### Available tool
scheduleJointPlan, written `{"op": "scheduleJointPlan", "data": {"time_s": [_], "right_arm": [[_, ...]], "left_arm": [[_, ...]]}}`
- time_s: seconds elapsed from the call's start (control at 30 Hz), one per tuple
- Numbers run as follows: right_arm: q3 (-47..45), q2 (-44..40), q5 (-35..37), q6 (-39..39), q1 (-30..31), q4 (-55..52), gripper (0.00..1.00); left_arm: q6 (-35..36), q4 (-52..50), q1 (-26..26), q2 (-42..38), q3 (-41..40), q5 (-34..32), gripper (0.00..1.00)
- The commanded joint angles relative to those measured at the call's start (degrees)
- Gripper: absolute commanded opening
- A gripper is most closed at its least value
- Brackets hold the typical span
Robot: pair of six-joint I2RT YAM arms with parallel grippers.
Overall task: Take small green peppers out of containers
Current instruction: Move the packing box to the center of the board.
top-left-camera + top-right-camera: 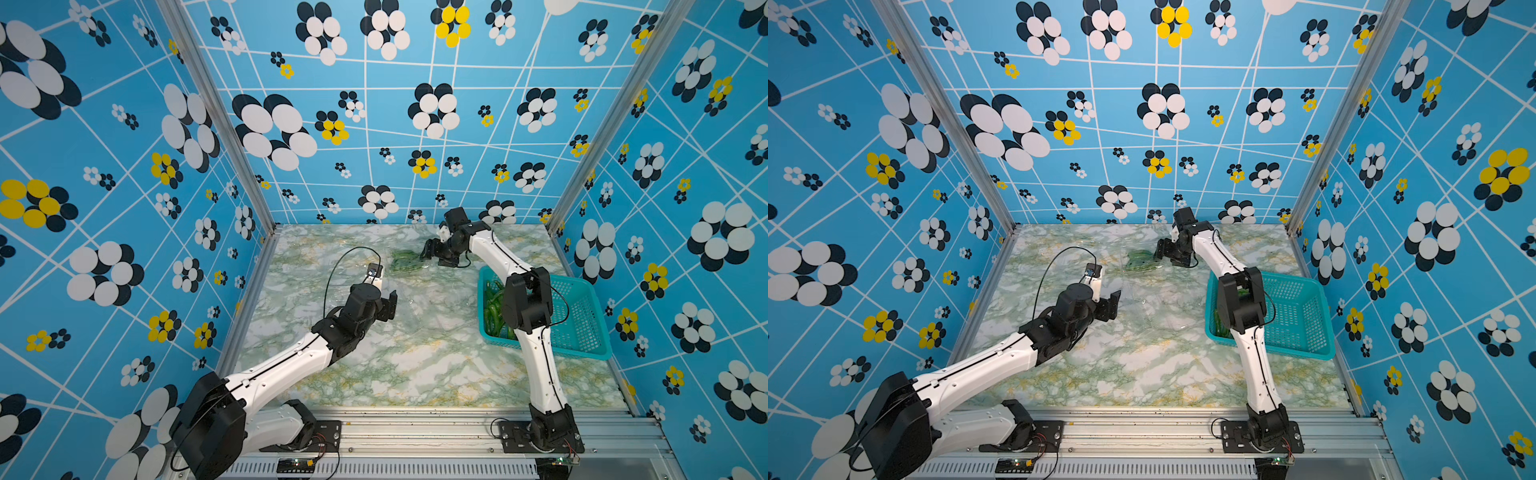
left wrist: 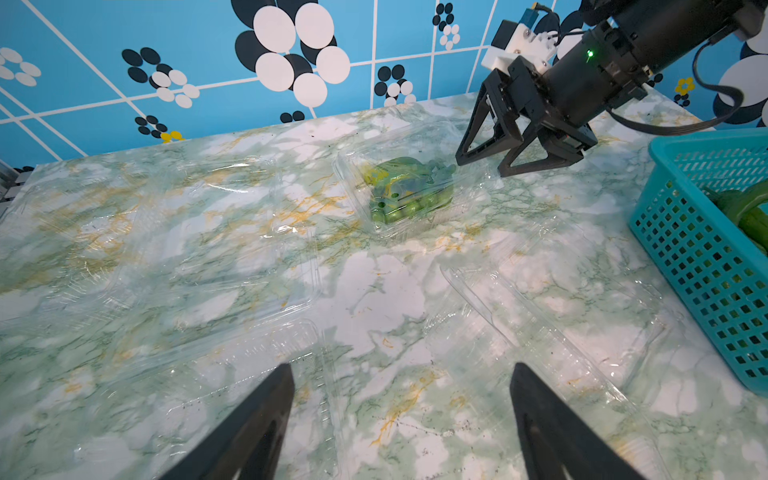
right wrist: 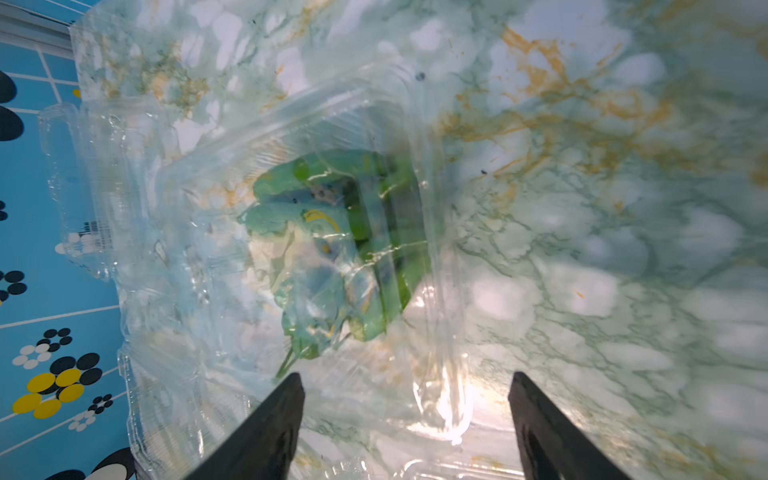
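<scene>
Tabletop [image 1: 415, 365]: marble print in pale green and white with yellow veins, glossy, marked with a few dark specks. Walls [image 1: 374, 124]: bright blue on three sides, crossed by white lines, scattered with black, white and yellow flower shapes. Metal posts [image 1: 216, 112] at the back corners; ribbed metal rail [image 1: 415, 428] along the front edge, under both arm bases.

Teal basket [image 1: 582, 307]: sits at the right side of the tabletop, holds a pile of green peppers [image 1: 492, 311] at its left end. Clear box [image 2: 407, 195]: lies toward the back middle, holds more of them, seen through the plastic; cannot tell whether the lid is latched. Empty clear boxes [image 2: 552, 324]: lie open and flat across the middle and left of the surface.

Right gripper [image 3: 405, 378]: hangs just beside the filled box, jaws spread wide, grips nothing. Left gripper [image 2: 402, 368]: hovers above the empty boxes, jaws wide apart, grips nothing.
</scene>
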Motion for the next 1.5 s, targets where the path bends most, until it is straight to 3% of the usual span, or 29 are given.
{"op": "scheduleJointPlan", "data": {"time_s": [0.0,0.1,0.27,0.4,0.53,0.7,1.03,1.47], "right_arm": [[2.99,-1.63,0.41,-1.82,-0.22,-2.88,0.83],[-1.09,-4.88,0.37,-2.55,-0.01,-2.21,0.80],[-23.69,-20.69,0.49,-3.02,2.42,7.44,0.75],[-40.74,-30.95,3.66,-0.90,5.66,12.62,0.71],[-48.89,-33.07,5.91,0.48,9.38,15.52,0.59],[-53.97,-32.10,7.08,2.69,12.28,19.86,0.50],[-57.09,-30.61,4.88,3.06,15.56,22.76,0.46],[-62.38,-30.91,9.00,4.38,18.51,23.38,0.40]], "left_arm": [[-0.87,1.40,0.70,0.28,0.79,0.22,0.83],[-0.89,1.77,1.24,0.51,0.78,0.17,0.83],[-0.51,1.18,3.13,4.88,4.06,2.44,0.83],[1.09,-0.43,3.45,11.82,11.53,2.03,0.82],[0.68,-1.98,4.65,20.87,22.51,6.30,0.83],[1.70,-9.32,4.96,35.72,40.27,10.09,0.80],[-2.16,-19.03,11.14,57.02,65.30,14.90,0.79],[-3.58,-27.69,13.60,72.51,87.12,16.88,0.80]]}}
